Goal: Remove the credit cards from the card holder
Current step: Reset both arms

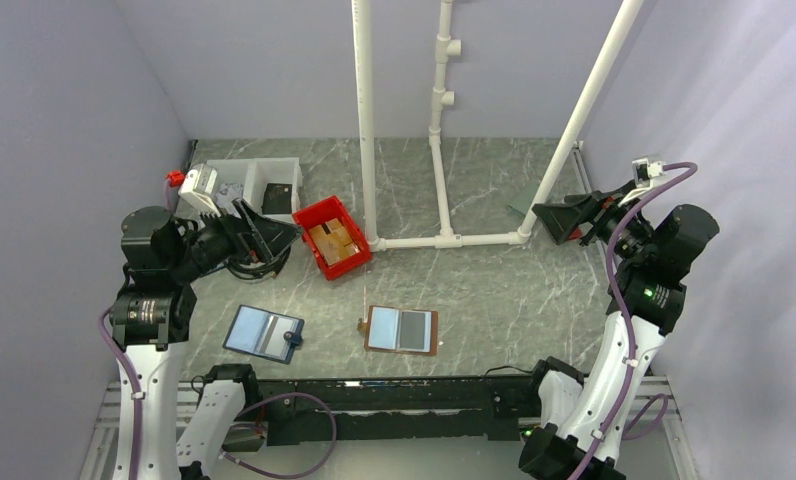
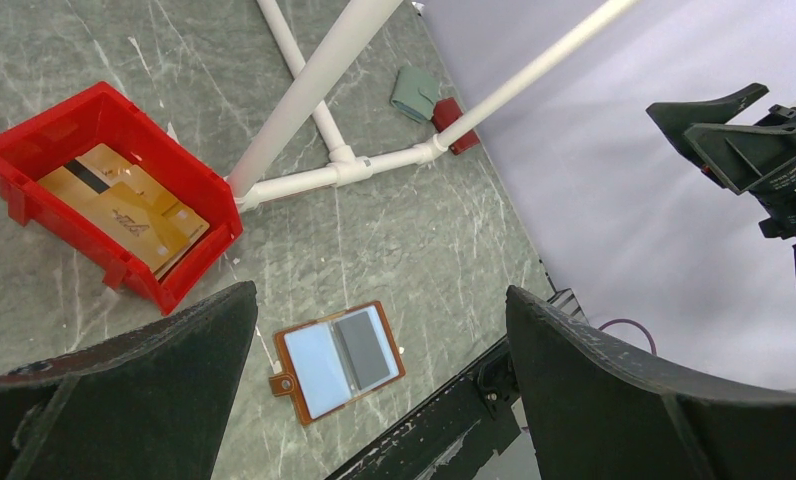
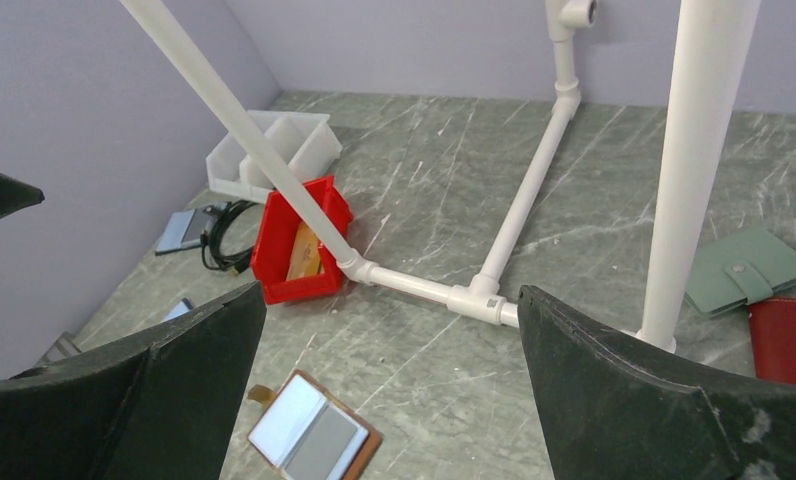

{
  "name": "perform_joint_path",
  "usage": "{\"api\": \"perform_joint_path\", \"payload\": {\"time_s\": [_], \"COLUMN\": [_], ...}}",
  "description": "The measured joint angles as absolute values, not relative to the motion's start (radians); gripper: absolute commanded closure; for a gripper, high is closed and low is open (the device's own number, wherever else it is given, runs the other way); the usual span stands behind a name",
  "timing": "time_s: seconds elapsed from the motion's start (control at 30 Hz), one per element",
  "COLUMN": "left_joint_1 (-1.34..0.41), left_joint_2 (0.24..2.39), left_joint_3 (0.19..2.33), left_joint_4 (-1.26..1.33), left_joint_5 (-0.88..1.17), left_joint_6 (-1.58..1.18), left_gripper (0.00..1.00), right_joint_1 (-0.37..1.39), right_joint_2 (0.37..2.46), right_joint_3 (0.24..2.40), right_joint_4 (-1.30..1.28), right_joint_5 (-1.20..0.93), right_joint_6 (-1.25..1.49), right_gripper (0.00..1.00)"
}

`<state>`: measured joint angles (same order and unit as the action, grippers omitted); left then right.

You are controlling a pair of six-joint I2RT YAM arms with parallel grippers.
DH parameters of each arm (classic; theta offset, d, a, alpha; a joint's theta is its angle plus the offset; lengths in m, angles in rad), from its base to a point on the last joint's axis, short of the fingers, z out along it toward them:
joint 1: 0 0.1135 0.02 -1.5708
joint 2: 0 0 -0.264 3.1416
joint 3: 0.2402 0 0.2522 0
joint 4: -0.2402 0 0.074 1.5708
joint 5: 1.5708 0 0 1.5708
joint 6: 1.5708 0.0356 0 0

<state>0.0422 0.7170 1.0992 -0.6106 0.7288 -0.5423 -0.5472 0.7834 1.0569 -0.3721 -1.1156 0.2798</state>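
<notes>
Brown card holder [image 1: 402, 329] lay open flat on the table [image 1: 494, 290] near the front edge, blue and grey panels up, left gripper [image 1: 272, 236] beside the red bin [image 1: 331, 237] and right gripper [image 1: 564, 220] far right, both spread wide, empty

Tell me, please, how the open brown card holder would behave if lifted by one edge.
The card holder lies open flat with a centre fold, so lifted by one half it would probably hinge and droop. It looks thin, so a push likely slides it across the table rather than tipping it. Its pale panel looks glossy, perhaps slippery.
</notes>
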Motion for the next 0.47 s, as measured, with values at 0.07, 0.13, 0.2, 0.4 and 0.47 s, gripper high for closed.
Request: {"api": "perform_joint_path", "payload": {"time_s": [0.07,0.13,0.2,0.4,0.47], "left_joint_1": [0.042,0.042,0.042,0.042,0.042], "left_joint_2": [0.717,0.717,0.717,0.717,0.717], "left_joint_3": [1.099,1.099,1.098,1.094,1.094], "left_joint_4": [-0.611,-0.611,-0.611,-0.611,-0.611], "left_joint_5": [0.729,0.729,0.729,0.729,0.729], "left_joint_6": [-0.542,-0.542,-0.542,-0.540,-0.539], "left_gripper": [0.01,0.01,0.01,0.01,0.01], "right_joint_1": [-0.547,-0.547,-0.547,-0.547,-0.547], "right_joint_2": [0.783,0.783,0.783,0.783,0.783], "right_joint_3": [1.055,1.054,1.053,1.053,1.053], "right_joint_4": [-0.372,-0.372,-0.372,-0.372,-0.372], "right_joint_5": [-1.110,-1.109,-1.109,-1.108,-1.105], "right_joint_6": [0.280,0.280,0.280,0.280,0.277], "right_gripper": [0.00,0.00,0.00,0.00,0.00]}}
